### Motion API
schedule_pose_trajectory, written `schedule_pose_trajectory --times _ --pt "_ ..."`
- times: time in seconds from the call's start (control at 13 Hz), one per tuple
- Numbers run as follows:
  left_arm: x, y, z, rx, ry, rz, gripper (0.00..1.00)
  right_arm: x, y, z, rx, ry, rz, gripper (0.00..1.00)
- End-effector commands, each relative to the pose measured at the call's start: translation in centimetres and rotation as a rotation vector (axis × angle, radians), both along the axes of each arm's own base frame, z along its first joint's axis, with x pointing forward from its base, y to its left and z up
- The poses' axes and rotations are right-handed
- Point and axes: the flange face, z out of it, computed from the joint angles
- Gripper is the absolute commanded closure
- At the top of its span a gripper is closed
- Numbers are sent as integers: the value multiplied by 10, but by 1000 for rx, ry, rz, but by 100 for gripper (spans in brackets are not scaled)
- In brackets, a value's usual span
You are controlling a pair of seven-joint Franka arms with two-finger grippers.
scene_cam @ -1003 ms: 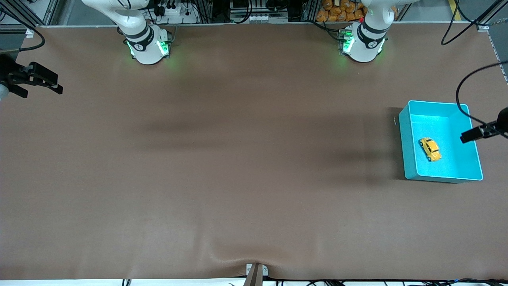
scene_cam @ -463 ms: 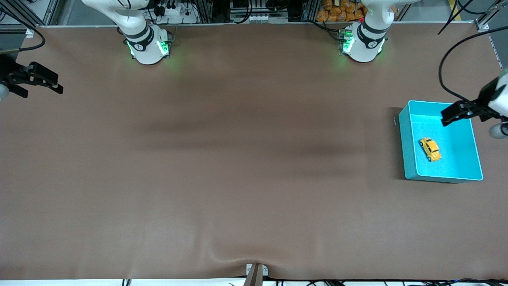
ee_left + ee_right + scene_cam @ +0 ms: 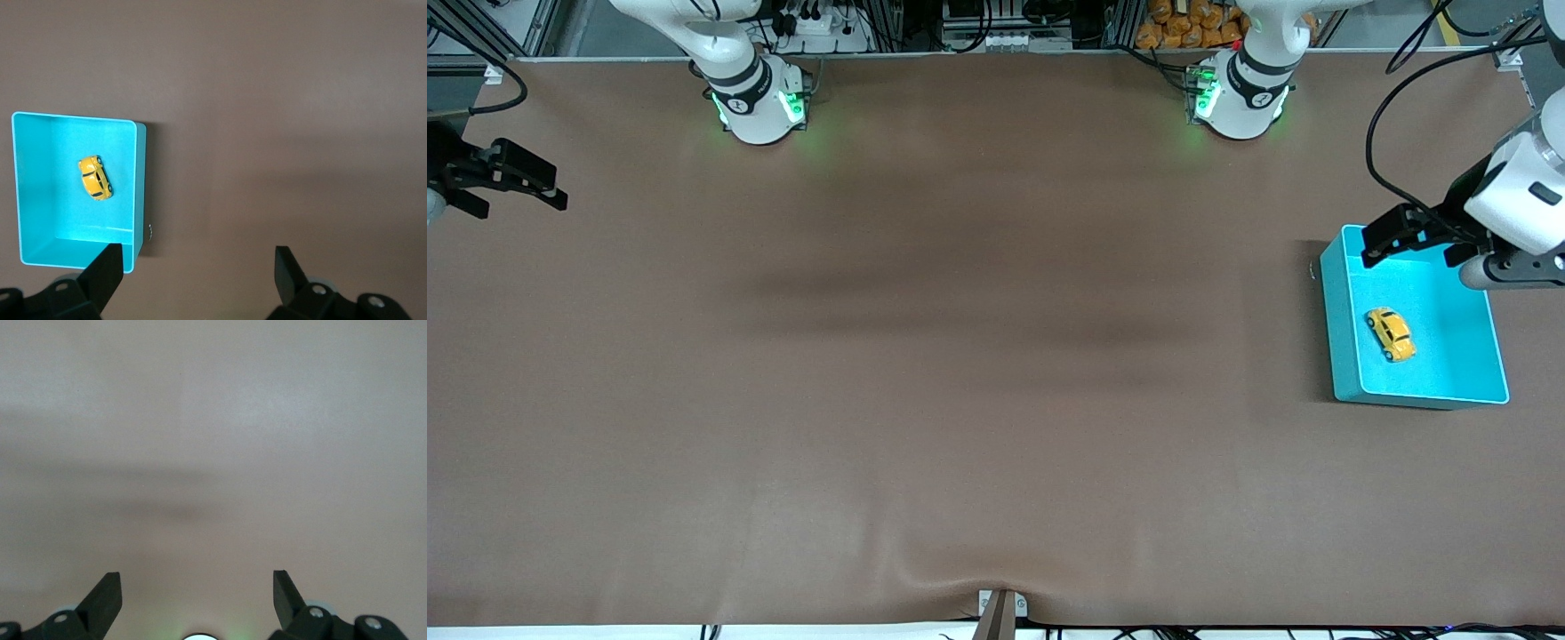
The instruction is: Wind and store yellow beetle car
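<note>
The yellow beetle car (image 3: 1391, 334) lies on the floor of the turquoise bin (image 3: 1336, 338) at the left arm's end of the table. It also shows in the left wrist view (image 3: 94, 178), inside the bin (image 3: 139, 193). My left gripper (image 3: 1405, 255) is open and empty, up in the air over the bin's edge toward the robots' bases; in its wrist view (image 3: 199, 267) the fingers are spread wide. My right gripper (image 3: 525, 207) is open and empty over the right arm's end of the table, and waits; its wrist view (image 3: 197, 590) shows only bare table.
The brown table mat (image 3: 960, 373) has a small bump at its front edge by a mount (image 3: 1000, 609). Black cables (image 3: 1396, 107) hang beside the left arm. The two arm bases (image 3: 760, 102) stand along the table's back edge.
My left gripper has moved from over the bin's outer side to over its edge nearest the bases, and more of its wrist has come into view. The car and right gripper have not moved.
</note>
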Motion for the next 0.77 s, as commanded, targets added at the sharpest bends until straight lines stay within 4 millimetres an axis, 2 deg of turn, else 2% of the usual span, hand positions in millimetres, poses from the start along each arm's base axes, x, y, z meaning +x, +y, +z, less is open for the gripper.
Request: schedule_pose_trajectory --times 0.0,0.69 --pt "-17 0 16 -12 24 -44 0 -7 0 8 -15 -4 -12 0" --pt "-21 2 23 -1 15 -41 0 -6 0 8 -15 -5 -11 0"
